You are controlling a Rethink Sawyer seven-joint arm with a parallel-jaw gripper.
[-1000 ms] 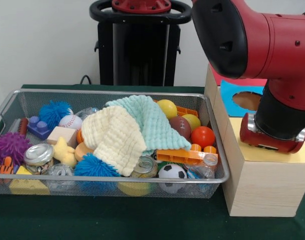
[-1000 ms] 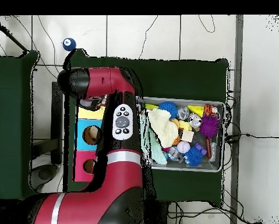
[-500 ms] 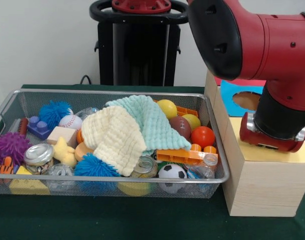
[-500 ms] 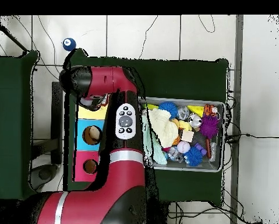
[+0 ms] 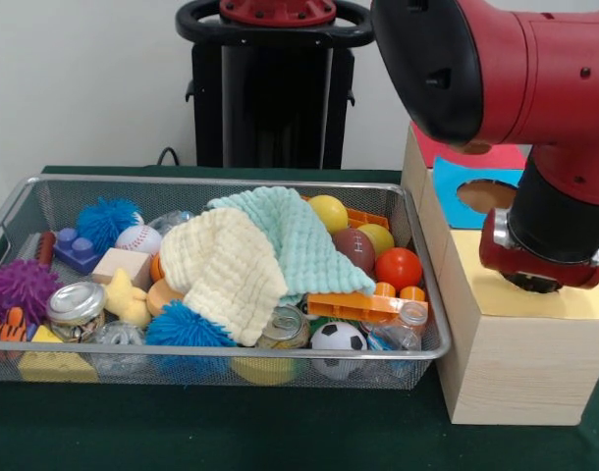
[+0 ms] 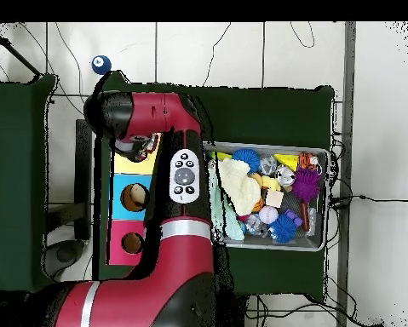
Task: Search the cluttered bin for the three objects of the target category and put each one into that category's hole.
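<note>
A wire bin (image 5: 417, 294) heaped with toys, balls and two cloths (image 5: 250, 250) sits on green table felt (image 5: 231, 432). At its 3 o'clock, the red arm (image 5: 535, 88) bends over the wooden hole box (image 5: 520, 353) (gripper hidden; cannot tell its state).

My big round red arm (image 5: 535, 69) has black joints, a shiny silver ring (image 6: 183, 228), and a white oval button pad (image 6: 184, 175) with dark buttons

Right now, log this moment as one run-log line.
phase: at sorting box | arm: over wooden box yellow section | end effector: state unclear | wire bin: cluttered, cloths on top
</note>
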